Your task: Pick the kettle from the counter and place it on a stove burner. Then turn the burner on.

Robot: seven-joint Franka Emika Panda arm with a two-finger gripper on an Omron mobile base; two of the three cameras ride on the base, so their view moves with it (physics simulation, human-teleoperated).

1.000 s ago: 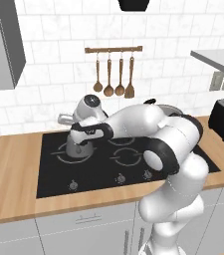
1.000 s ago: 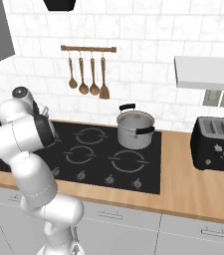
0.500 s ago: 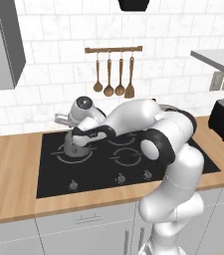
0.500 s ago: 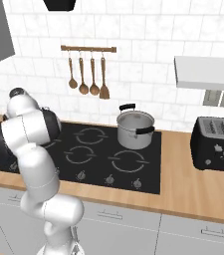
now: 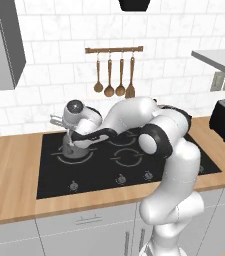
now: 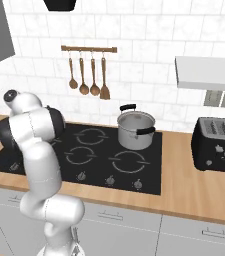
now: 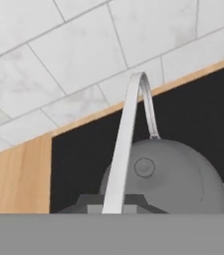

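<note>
Hand view looks down the kettle [image 7: 163,174]: its arched handle [image 7: 126,149] runs straight into the gripper [image 7: 114,205], so the jaws seem clamped on it, though the tips are cut off at the frame's bottom. Carrying by the handle keeps the body upright. In the left base view the kettle [image 5: 74,148] sits low over the front-left burner [image 5: 76,156] of the cooktop [image 5: 54,175], the wrist half covering it. Whether it touches the glass I cannot tell. The spout is hard to make out. A pot [image 6: 135,131] stands at the rear right.
</note>
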